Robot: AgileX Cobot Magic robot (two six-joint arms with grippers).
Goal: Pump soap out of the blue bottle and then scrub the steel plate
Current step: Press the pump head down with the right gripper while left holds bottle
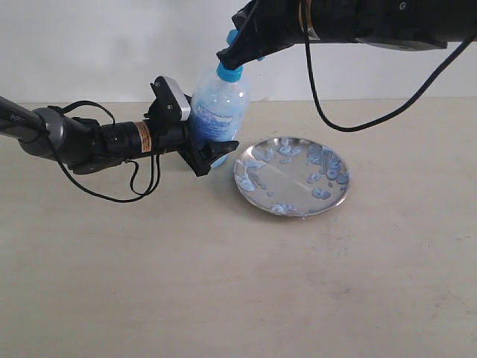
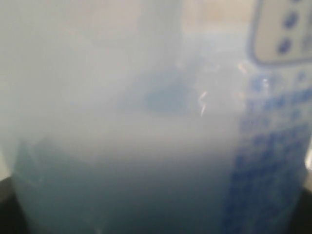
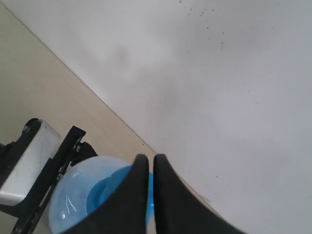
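Note:
The blue bottle (image 1: 218, 110) stands tilted left of the steel plate (image 1: 298, 170). My left gripper (image 1: 211, 140) is shut around its lower body; in the left wrist view the bottle (image 2: 146, 122) and its printed label (image 2: 278, 126) fill the frame, with light blue soap (image 2: 122, 195) behind the plastic. My right gripper (image 1: 225, 57) comes down from the upper right, shut with nothing between its fingers, tips resting on the blue pump head above the collar (image 1: 229, 72). The right wrist view shows its gripper (image 3: 151, 160) over the blue top (image 3: 105, 190). Bluish soap blobs (image 1: 328, 165) dot the plate.
The tan table (image 1: 223, 283) runs back to a white wall (image 1: 112, 45). Black cables (image 1: 350, 119) hang from the right arm above the plate's far side. The left arm (image 1: 82, 138) lies low across the table's left part.

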